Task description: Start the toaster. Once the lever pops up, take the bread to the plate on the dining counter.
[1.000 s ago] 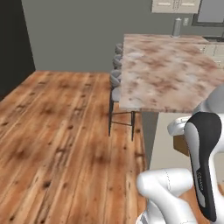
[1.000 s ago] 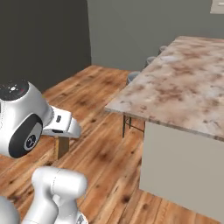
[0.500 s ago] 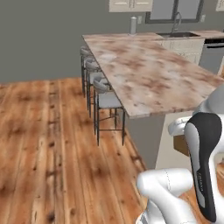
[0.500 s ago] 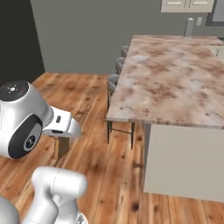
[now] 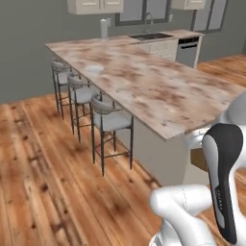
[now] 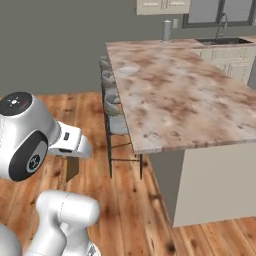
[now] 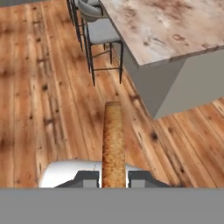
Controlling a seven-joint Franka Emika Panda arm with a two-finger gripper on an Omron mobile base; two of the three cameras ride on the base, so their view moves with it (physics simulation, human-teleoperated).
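Observation:
My gripper (image 7: 113,178) is shut on the bread (image 7: 113,142), a tan-brown slice seen edge-on between the two dark fingertips (image 7: 89,177), held above the wooden floor. In the right base view the bread (image 6: 72,169) hangs below my hand at the left. In the left base view a corner of the bread (image 5: 198,159) peeks out behind my arm. The dining counter (image 5: 158,91) stretches ahead, its near corner close to my hand. The white plate (image 5: 94,68) lies far along it near the stool side, also seen in the right base view (image 6: 128,70). The toaster is out of view.
Grey cushioned stools (image 5: 111,117) line the counter's left side, with open wooden floor (image 5: 38,168) beside them. Beyond the counter stand cream cabinets with a sink (image 5: 151,36), a dishwasher (image 5: 188,50) and a grey cylinder (image 5: 103,29).
The whole picture has swung round: the base has moved, and the dining counter now runs lengthwise ahead with the plate in sight. My arm keeps its pose, bread still gripped.

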